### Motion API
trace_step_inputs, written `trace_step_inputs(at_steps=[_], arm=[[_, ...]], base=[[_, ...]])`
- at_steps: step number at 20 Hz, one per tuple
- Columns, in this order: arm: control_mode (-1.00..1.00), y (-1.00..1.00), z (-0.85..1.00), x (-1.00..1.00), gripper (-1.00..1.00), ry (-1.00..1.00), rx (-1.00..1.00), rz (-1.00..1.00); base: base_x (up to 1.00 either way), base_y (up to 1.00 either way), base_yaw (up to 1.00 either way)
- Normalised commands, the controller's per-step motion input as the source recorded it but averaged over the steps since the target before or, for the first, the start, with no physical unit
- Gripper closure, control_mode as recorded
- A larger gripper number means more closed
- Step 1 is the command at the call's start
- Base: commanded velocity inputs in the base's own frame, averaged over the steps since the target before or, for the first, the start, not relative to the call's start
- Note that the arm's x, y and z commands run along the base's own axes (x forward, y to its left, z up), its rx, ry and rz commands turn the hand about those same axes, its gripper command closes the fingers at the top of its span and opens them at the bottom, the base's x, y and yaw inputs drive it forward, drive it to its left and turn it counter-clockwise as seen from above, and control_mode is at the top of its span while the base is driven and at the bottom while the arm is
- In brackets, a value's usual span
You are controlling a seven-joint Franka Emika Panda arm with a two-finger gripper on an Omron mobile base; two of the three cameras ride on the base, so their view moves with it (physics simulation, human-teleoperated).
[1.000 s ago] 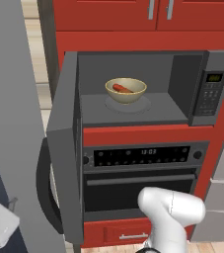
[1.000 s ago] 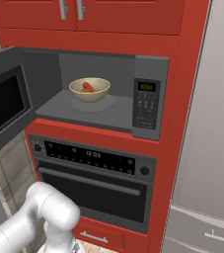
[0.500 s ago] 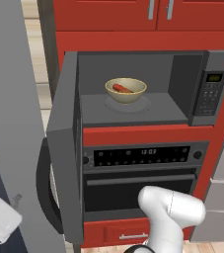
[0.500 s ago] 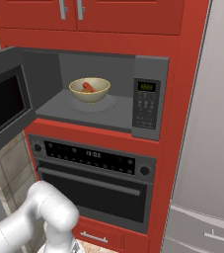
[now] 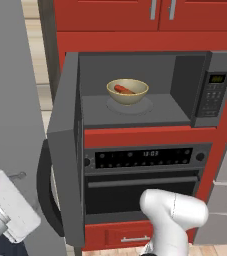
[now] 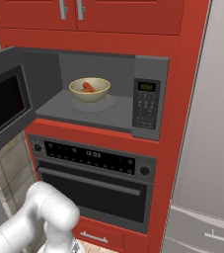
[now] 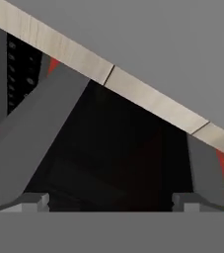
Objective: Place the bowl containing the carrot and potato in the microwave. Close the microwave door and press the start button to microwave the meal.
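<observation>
Nothing has shifted since the earlier frames: bowl, door and arm sit where they were.

Going left to right in the left base view, the microwave door (image 5: 67,150) stands swung wide open on its left hinge, its edge toward me and its dark bar handle (image 5: 44,192) curving off its outer face. Right of it the microwave (image 5: 185,65) cavity is open, and the bowl (image 5: 127,92) rests on the cavity floor, near the middle and a little toward the back left. The carrot (image 5: 123,90) lies inside the bowl, its orange-red length showing above the rim; I cannot make out the potato beside it. Further right is the keypad (image 5: 212,97) with its green display, on the microwave's right edge.

Below the microwave sits the oven (image 5: 145,180), its horizontal bar handle across the front, door closed.

From the right base view the same holds: door (image 6: 7,101) open at the left, bowl (image 6: 89,89) on the floor of the cavity, keypad (image 6: 145,105) at the right.

In the hand view my pincer (image 7: 111,200) is spread wide, fingertips (image 7: 32,201) far apart at the bottom, pinching nothing. It looks toward dark and grey surfaces I cannot identify for sure.
</observation>
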Motion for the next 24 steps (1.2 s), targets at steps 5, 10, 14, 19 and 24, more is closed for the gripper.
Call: trace_step_inputs(at_steps=[5, 10, 14, 19, 24], arm=[[-1.00, -1.00, 0.00, -0.01, -1.00, 0.00, 0.03, -0.09], [-1.00, -1.00, 0.00, -0.03, -1.00, 0.00, 0.06, -0.07], [-1.00, -1.00, 0.01, -0.04, -1.00, 0.00, 0.09, -0.03], [-1.00, -1.00, 0.01, 0.00, -1.00, 0.00, 0.11, 0.00], [-1.00, -0.99, 0.00, 0.00, -1.00, 0.00, 0.15, 0.01]], base=[[0.00, 0.00, 0.00], [0.00, 0.00, 0.00], [0.00, 0.00, 0.00], [0.00, 0.00, 0.00], [0.00, 0.00, 0.00]])
